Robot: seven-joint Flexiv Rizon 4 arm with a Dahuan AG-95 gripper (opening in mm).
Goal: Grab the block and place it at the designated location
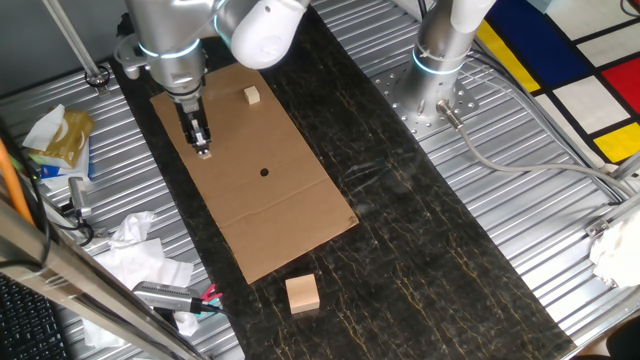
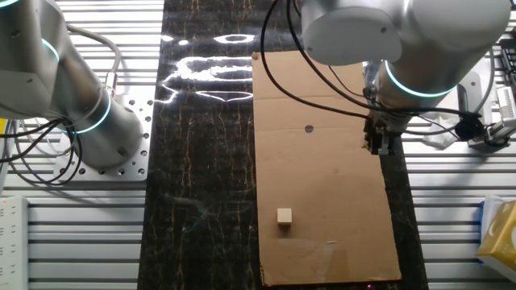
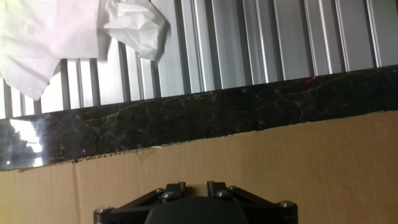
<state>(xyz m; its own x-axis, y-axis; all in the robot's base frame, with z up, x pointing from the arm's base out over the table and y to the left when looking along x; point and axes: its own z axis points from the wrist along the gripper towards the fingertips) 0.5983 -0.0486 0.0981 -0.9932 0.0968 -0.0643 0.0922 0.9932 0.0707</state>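
Your gripper [image 1: 203, 150] sits low at the cardboard sheet [image 1: 280, 215]'s long edge, apparently closed on the tiny block [image 1: 204, 153], a pale speck at its fingertips. Lift straight up, then carry it to the black dot [image 1: 264, 171] mid-sheet. The hand view hides the fingertips; the other fixed view shows no clear block there.

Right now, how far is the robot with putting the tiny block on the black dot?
Nothing looks finished: the black dot is bare. In hand: the pincer is low at the edge of the cardboard sheet, with a pale speck at its tips, possibly the block; a grip cannot be confirmed. Left: carry it to the dot and release.
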